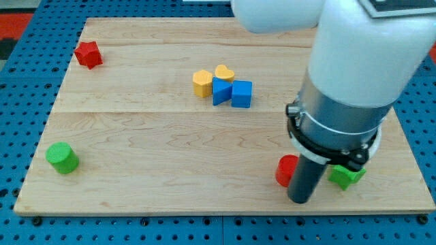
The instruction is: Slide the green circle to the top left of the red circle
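Wooden board [136, 136] on blue pegboard [27, 82]. Green circle [62, 158] sits lower left of frame, well apart from everything. Red star [88, 54] upper left. Top centre cluster, all touching or nearly: yellow hexagon [201, 83], yellow heart [224, 73], blue triangle [220, 91], blue cube [242, 94]. Lower right: my tip [300, 200] just beside the red circle [287, 170], on its right, partly covering it. Green star [346, 175] just right of the rod, partly hidden by the arm.
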Robot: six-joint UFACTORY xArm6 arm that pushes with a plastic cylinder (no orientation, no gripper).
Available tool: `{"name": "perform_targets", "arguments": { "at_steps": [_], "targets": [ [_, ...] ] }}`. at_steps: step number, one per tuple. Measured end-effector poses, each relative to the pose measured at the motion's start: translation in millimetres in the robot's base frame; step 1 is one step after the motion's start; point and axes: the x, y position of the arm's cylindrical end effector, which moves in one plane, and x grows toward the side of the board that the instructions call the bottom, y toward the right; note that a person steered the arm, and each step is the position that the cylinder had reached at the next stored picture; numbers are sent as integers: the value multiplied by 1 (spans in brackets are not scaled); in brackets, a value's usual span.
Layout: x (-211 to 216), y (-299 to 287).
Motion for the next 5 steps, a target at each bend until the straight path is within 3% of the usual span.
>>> {"name": "perform_targets", "arguments": {
  "at_steps": [1,2,4,5],
  "targets": [
    [13,4],
    [22,-41],
    [19,-274],
    [-4,-356]
  ]
}}
